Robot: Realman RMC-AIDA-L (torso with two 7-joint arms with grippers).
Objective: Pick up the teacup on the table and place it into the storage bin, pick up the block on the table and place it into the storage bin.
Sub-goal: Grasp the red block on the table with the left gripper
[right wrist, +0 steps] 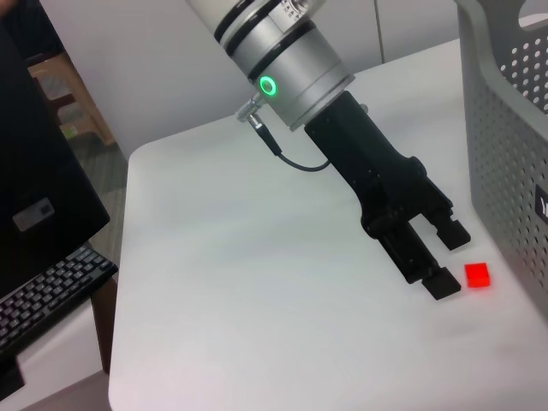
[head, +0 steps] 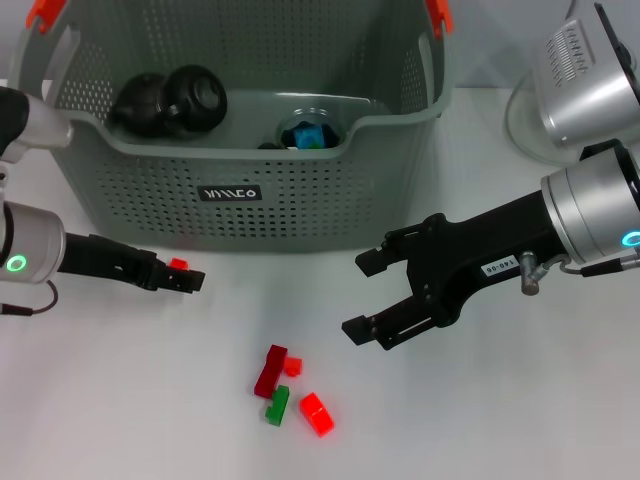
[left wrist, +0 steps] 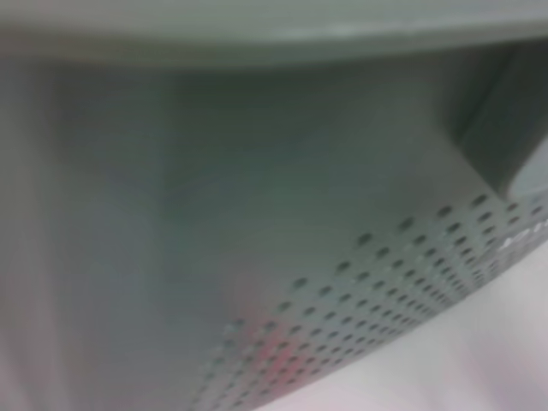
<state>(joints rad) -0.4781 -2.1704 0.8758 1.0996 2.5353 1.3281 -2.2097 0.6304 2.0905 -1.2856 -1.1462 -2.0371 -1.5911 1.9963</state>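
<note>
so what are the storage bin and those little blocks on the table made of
The storage bin looks like moulded grey plastic, matte, with rows of punched holes and smooth rounded rims. The blocks, red and green, look like hard glossy plastic: saturated colour, crisp edges. Neither can be confirmed by look alone.

L gripper [head: 190,279] low, fingers apart, seemingly empty, R gripper [head: 362,296] wide open, angled down

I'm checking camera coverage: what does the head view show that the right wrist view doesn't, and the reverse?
Head view only: the right gripper, open; the loose blocks on the table; dark cups inside the storage bin.
Right wrist view only: a keyboard beyond the table edge.
Both: the left gripper, open, beside a small red block, and the bin's perforated wall.
</note>
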